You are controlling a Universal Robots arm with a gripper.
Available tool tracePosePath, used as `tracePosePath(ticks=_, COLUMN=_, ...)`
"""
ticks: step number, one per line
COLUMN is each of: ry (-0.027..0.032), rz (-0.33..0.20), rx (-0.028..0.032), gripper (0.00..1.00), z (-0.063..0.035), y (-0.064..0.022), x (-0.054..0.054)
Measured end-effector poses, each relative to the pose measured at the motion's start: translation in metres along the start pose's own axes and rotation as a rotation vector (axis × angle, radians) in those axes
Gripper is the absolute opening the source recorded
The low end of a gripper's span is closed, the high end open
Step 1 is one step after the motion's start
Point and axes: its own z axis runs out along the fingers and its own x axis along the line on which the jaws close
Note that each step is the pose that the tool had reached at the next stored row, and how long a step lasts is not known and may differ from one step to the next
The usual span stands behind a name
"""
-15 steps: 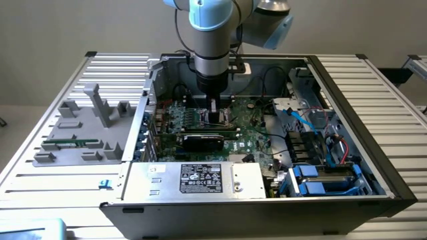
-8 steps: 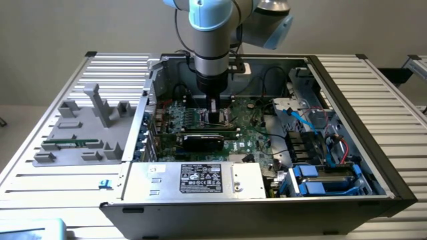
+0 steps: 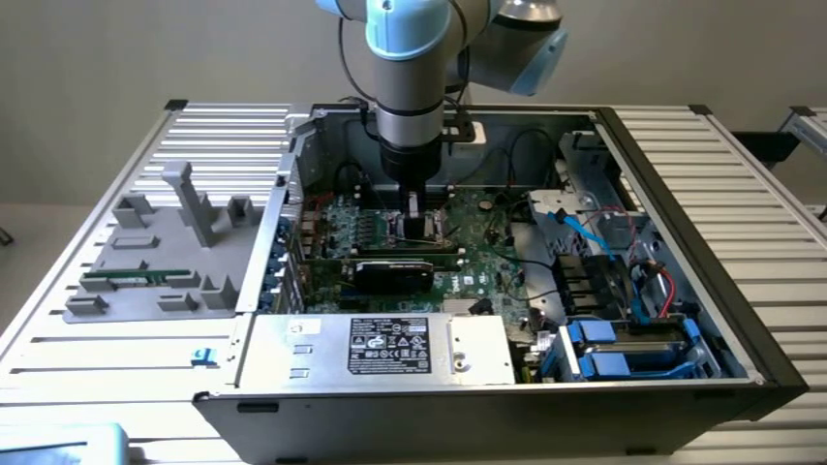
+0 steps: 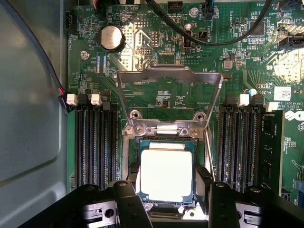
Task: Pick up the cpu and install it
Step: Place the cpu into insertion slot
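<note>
Wrist view — square cpu (image 4: 166,173) — pale, smooth metal

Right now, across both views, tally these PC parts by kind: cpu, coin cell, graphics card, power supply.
cpu: 1
coin cell: 1
graphics card: 1
power supply: 1
Total: 4

The cpu (image 4: 166,175), a pale silver square, sits flat in the motherboard socket (image 4: 166,137)
</note>
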Motion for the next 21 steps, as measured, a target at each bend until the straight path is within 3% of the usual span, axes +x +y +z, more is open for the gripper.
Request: tracePosePath(ticks=21, ry=0.0000, rz=0.000, rx=-0.0001, gripper=0.55, z=0.0003, y=-0.0007, x=0.0000)
